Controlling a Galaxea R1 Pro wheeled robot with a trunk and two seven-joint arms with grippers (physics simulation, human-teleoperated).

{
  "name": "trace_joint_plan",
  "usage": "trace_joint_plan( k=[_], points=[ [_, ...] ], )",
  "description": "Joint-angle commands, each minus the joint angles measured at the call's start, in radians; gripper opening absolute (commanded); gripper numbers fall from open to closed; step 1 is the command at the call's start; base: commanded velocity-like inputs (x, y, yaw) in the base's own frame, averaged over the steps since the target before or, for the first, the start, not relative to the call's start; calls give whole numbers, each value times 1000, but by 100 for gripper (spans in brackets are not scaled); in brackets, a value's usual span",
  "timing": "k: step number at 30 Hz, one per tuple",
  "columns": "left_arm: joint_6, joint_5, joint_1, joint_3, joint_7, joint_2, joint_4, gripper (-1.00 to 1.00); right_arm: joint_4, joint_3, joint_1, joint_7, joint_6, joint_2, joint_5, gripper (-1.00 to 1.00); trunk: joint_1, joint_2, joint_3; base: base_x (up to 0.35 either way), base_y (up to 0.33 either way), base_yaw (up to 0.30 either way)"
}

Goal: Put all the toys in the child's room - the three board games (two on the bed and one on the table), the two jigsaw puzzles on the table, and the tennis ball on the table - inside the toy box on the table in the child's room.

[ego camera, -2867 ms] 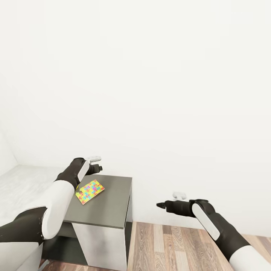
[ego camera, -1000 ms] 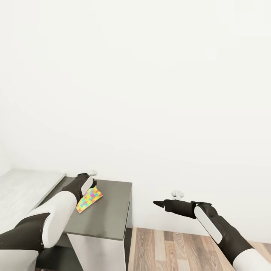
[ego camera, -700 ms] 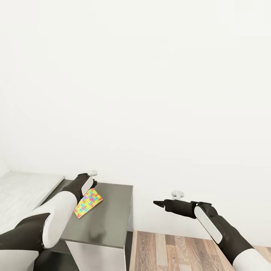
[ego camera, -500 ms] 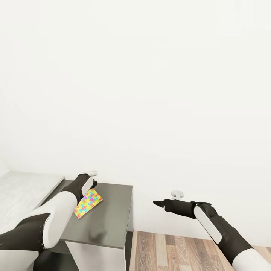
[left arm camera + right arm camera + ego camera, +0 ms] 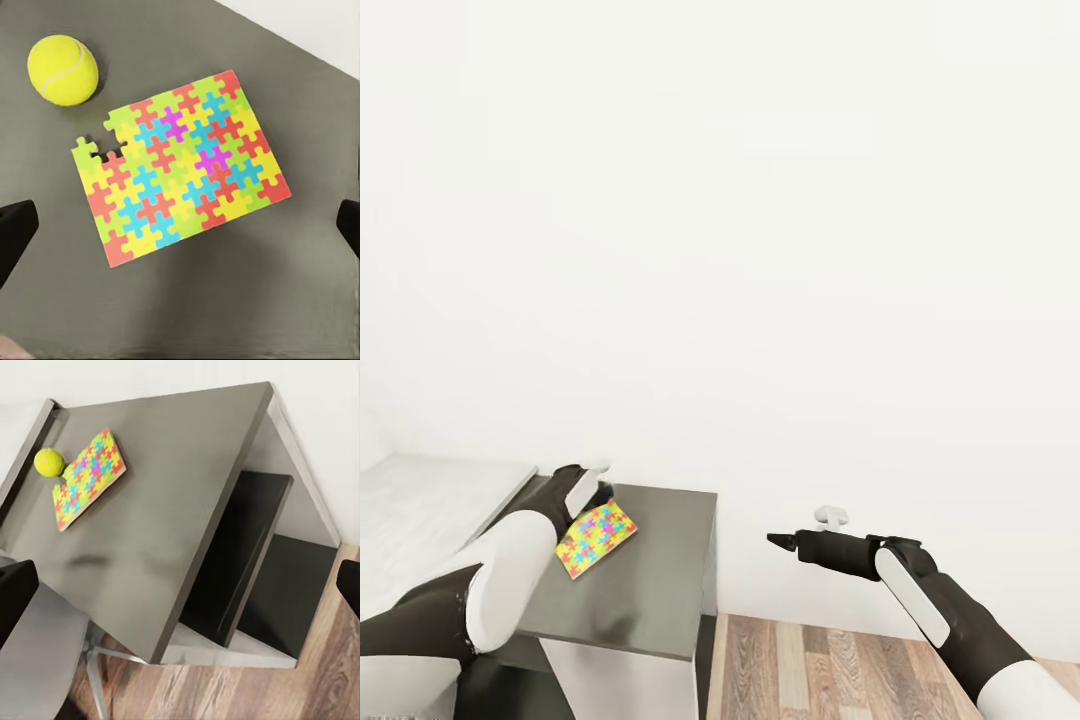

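A multicoloured jigsaw puzzle (image 5: 596, 538) with a notched corner lies flat on the dark grey wing of the table (image 5: 650, 585). In the left wrist view the puzzle (image 5: 180, 165) sits beside the yellow-green tennis ball (image 5: 63, 69). My left gripper (image 5: 180, 229) hangs open above the puzzle, its fingertips (image 5: 15, 232) wide apart at either side, touching nothing. My right gripper (image 5: 780, 541) floats open off the wing's right side, over the floor. From there the right wrist view looks back at the puzzle (image 5: 88, 478), the ball (image 5: 49, 462) and the wing (image 5: 187, 495).
A pale grey surface (image 5: 420, 495) adjoins the wing on the left. Below the wing is an open compartment with a dark panel (image 5: 247, 555). A white wall (image 5: 760, 250) stands close behind, and wood-plank floor (image 5: 840, 660) lies to the right.
My left hand has come back and down from the wing's far edge to just above the puzzle. The view has shifted slightly. Puzzle, ball and right arm have hardly moved.
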State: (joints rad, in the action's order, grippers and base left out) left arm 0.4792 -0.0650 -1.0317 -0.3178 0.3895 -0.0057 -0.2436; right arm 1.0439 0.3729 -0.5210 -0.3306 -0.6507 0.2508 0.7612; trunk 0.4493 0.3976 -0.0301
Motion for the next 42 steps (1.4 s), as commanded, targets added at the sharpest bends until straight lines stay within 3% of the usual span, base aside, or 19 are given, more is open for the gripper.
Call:
trace_joint_plan(
  k=[1, 3, 10, 19, 29, 42],
  points=[
    [5, -11, -1, -27, 3, 2, 7, 100, 1, 1, -1, -1, -3, 1, 1, 100, 1, 2, -2, 0, 0, 60],
    [5, -14, -1, -55, -4, 6, 25, 100, 1, 1, -2, -1, -3, 2, 1, 100, 1, 2, -2, 0, 0, 39],
    [5, -13, 5, -80, -39, 28, 82, 100, 3, 1, -1, -2, -3, 4, 1, 100, 1, 2, -2, 0, 0, 13],
    [4, -9, 45, -78, -77, 40, 91, 100, 4, 1, -1, -2, -3, 1, 0, 100, 1, 2, -2, 0, 0, 1],
    [1, -8, 50, -74, -80, 38, 88, 100, 4, 2, -1, -2, -3, -1, 0, 100, 1, 2, -2, 0, 0, 0],
    [-55, -6, 50, -72, -80, 35, 87, 100, 6, 3, -1, -2, -3, -1, 0, 100, 1, 2, -2, 0, 0, 0]
  ],
)
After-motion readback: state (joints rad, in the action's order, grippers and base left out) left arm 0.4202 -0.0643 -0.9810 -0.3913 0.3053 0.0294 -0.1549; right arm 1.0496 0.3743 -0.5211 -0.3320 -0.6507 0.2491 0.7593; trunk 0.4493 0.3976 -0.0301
